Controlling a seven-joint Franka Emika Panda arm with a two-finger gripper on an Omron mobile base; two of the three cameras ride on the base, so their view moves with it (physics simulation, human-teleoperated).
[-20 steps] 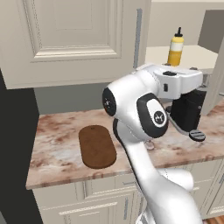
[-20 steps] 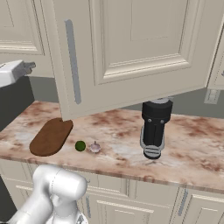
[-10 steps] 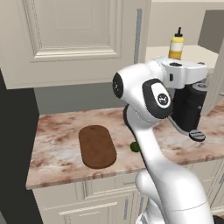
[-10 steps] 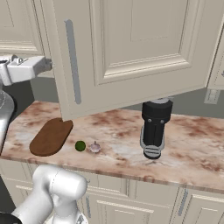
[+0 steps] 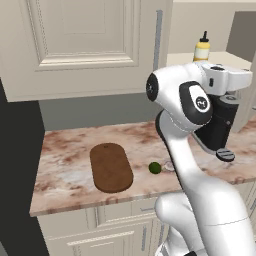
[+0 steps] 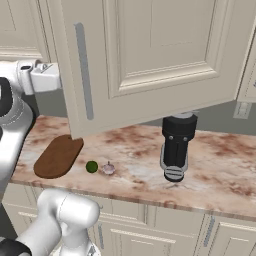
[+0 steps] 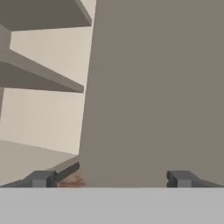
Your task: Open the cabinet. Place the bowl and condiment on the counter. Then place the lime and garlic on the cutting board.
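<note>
The cabinet [image 6: 150, 55] stands with its door swung open, its grey bar handle [image 6: 84, 70] facing out. On the shelf inside, the yellow condiment [image 5: 202, 50] stands upright. My gripper [image 7: 111, 179] is open and empty, level with that shelf, just below and right of the bottle; its hand [image 5: 227, 80] points at the inner face of the open door, close to that flat grey-brown panel. On the counter [image 6: 220, 165] lie the dark cutting board [image 5: 111, 166], the lime [image 6: 91, 166] just right of it, and the garlic [image 6: 108, 168] beside the lime. The bowl is out of view.
A black appliance [image 6: 176, 147] stands on the counter right of the garlic, below the open cabinet. Cream drawer fronts [image 5: 125, 235] run under the counter edge. A second, closed cabinet door [image 5: 80, 40] hangs to the left. A wall outlet [image 6: 244, 109] sits at far right.
The arm has swung right and its hand has moved toward the inside of the open door, away from the bottle. The jaws stay open. Things on the counter have not moved.
</note>
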